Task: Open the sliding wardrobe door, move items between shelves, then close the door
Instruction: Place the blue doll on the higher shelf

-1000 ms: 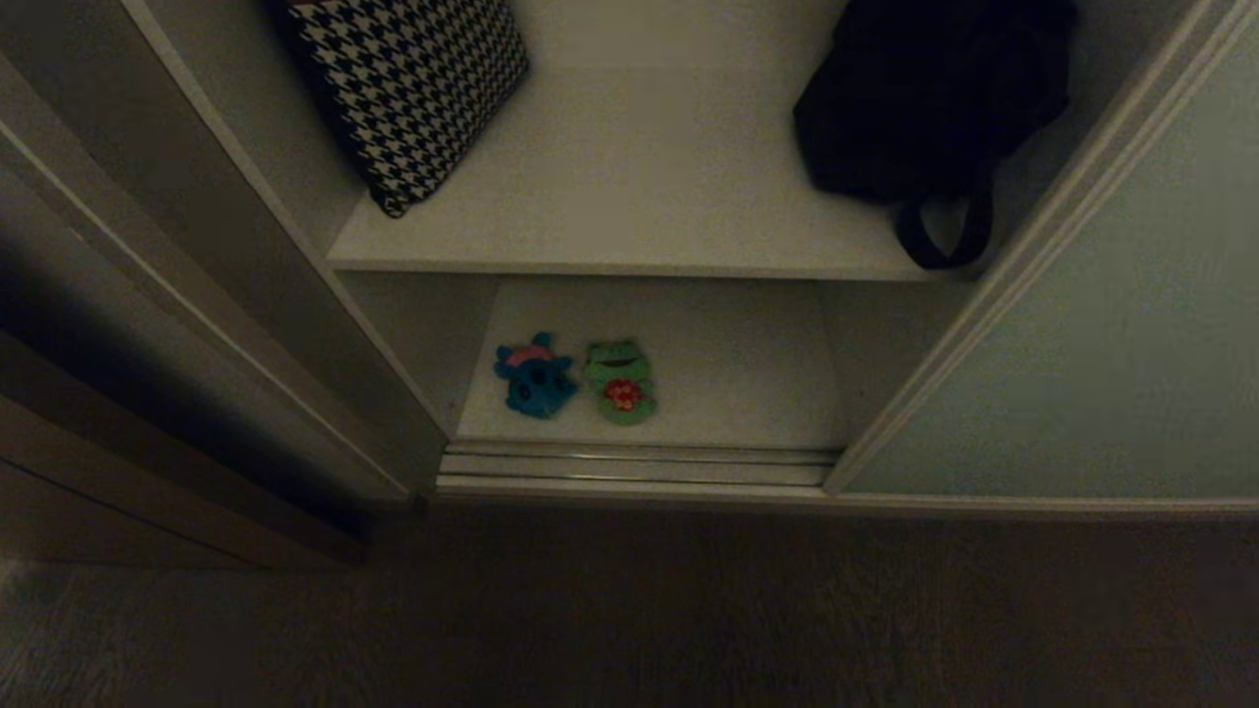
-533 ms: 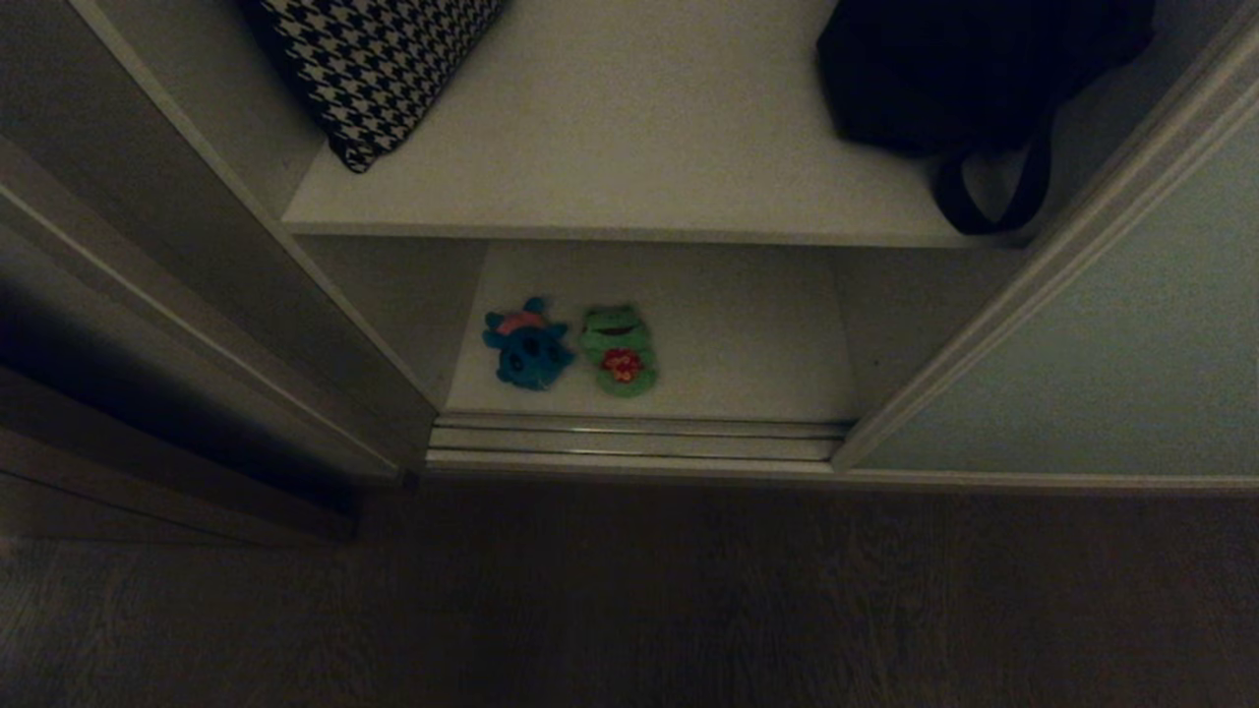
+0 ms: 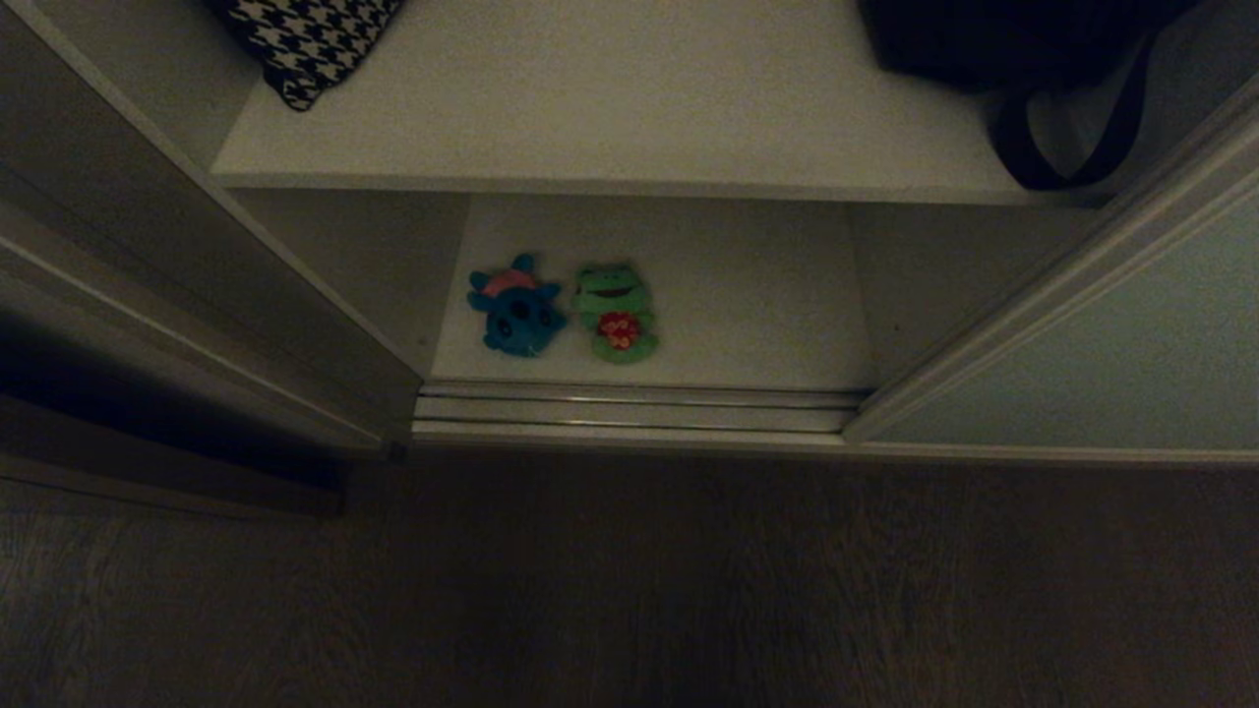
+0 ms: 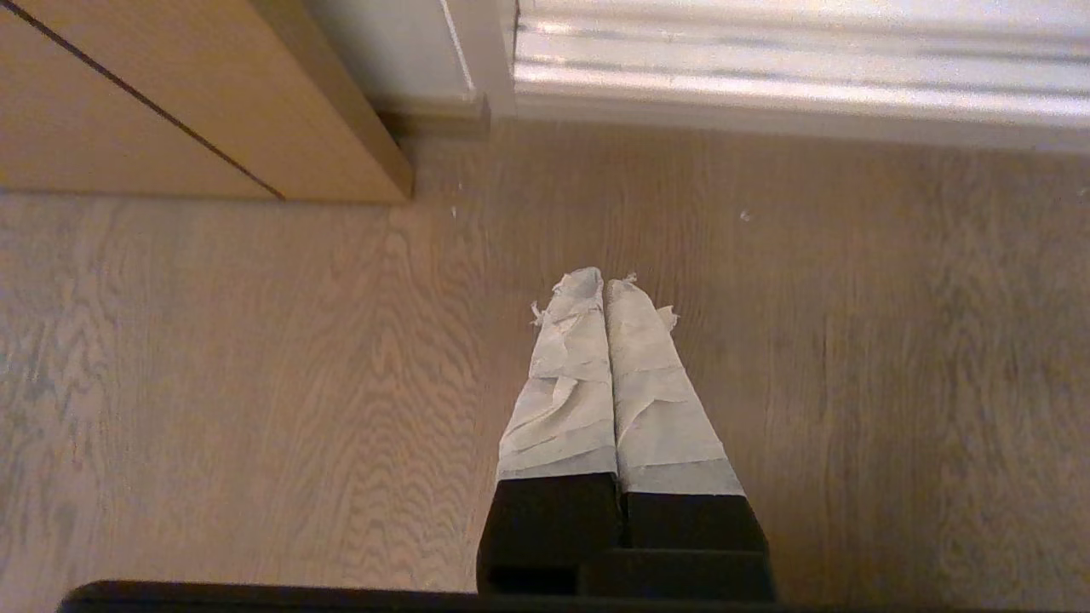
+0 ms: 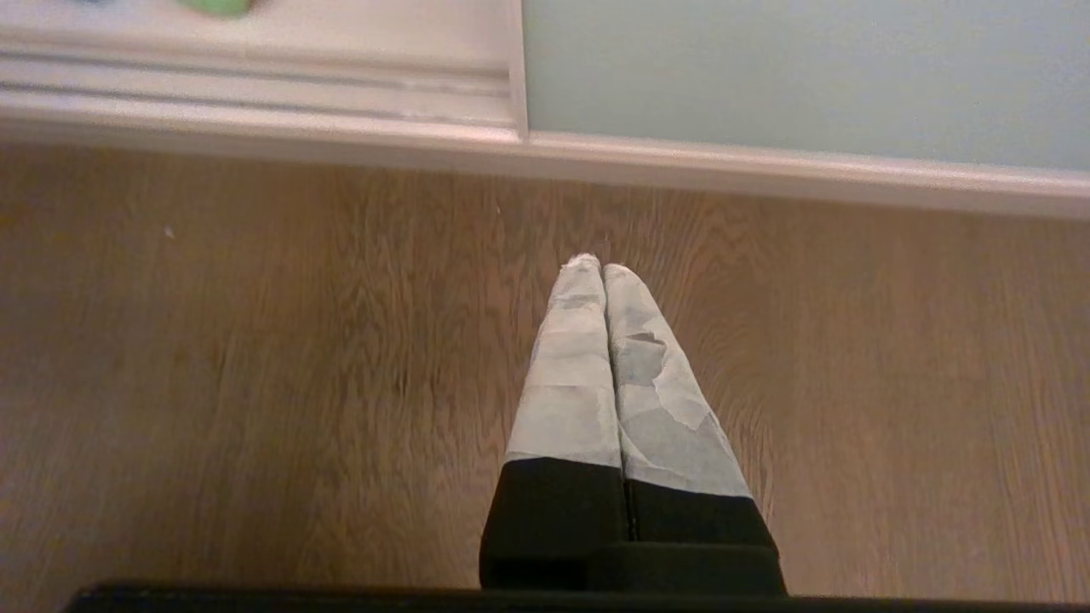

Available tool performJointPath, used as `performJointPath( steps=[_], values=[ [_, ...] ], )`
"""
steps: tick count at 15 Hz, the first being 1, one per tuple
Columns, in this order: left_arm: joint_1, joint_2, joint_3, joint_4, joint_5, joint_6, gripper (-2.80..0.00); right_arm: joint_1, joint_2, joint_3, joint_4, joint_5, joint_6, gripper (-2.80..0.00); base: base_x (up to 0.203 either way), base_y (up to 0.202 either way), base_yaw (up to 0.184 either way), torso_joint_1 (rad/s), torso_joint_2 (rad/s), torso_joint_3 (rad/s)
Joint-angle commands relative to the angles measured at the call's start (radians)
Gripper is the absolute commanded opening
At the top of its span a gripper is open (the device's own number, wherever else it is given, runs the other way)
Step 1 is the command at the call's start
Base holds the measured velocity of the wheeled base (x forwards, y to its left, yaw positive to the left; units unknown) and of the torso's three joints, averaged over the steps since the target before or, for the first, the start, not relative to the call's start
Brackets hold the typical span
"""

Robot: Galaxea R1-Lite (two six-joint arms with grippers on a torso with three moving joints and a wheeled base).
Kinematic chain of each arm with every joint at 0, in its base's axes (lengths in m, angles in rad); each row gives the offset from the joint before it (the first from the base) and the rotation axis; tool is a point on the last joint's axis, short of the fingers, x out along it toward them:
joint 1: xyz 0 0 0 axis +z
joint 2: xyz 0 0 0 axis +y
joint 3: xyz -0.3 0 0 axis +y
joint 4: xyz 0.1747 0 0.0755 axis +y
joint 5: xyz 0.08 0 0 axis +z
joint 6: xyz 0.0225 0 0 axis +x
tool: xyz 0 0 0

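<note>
Wood floor fills the lower frame; left gripper and right gripper hang over it, both closed, empty. Sliding door sits right, slid open. Teal toy and green toy side by side, centre-left on lower shelf. Upper shelf above: cushion top left, black bag top right.

Two plush toys, two shelves.

The two small plush cloth toys, teal-blue and green, lie on a smooth matt white board shelf. The brown floor shows wood grain. Wrinkled pale tape wraps the black gripper fingers, and the pale grey-green sliding door panel looks matt.
</note>
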Motion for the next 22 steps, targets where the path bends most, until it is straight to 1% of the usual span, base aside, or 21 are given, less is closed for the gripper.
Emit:
performJointPath(
  steps=[1, 19, 22],
  values=[
    [0.000, 0.004, 0.001, 0.000, 0.000, 0.000, -2.80, 0.000, -0.002, 0.000, -0.001, 0.000, 0.000, -2.80, 0.000, 0.000, 0.000, 0.006, 0.00, -0.193],
    [0.000, 0.004, -0.002, 0.003, -0.002, -0.001, -2.80, 0.000, -0.002, 0.000, -0.001, -0.001, 0.000, -2.80, 0.000, 0.000, 0.000, 0.003, 0.00, -0.195],
    [0.001, 0.004, 0.004, -0.012, -0.002, -0.002, -2.80, 0.000, -0.002, 0.000, -0.001, 0.000, 0.000, -2.80, 0.000, 0.000, 0.000, 0.001, 0.00, -0.199]
  ],
)
